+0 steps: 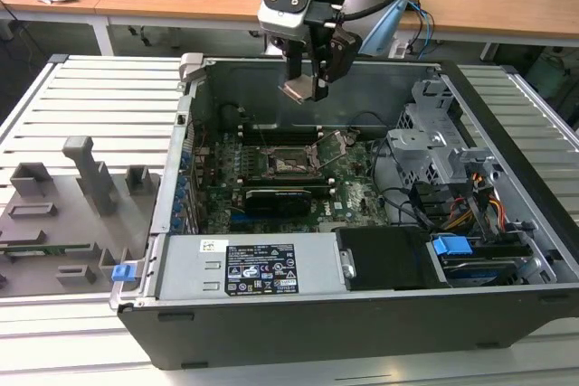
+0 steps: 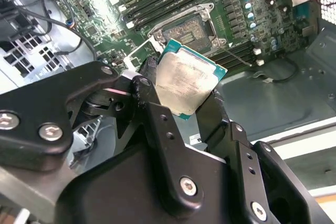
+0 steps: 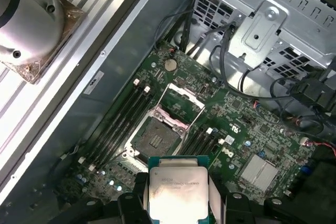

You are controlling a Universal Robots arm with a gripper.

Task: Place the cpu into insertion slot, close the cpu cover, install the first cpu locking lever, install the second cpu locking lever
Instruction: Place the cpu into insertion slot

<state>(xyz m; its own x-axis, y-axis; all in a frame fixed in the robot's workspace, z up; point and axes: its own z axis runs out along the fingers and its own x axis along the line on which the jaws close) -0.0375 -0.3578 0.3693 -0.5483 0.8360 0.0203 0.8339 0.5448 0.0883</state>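
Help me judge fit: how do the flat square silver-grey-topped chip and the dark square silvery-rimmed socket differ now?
The cpu has a pale, smudged metal top; the insertion slot is dark inside. The cpu is clamped in the gripper above the green motherboard; the insertion slot sits fixed in it, empty, its cpu cover raised. Both are square.

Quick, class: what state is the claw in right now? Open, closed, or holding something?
Claw: holding the cpu.
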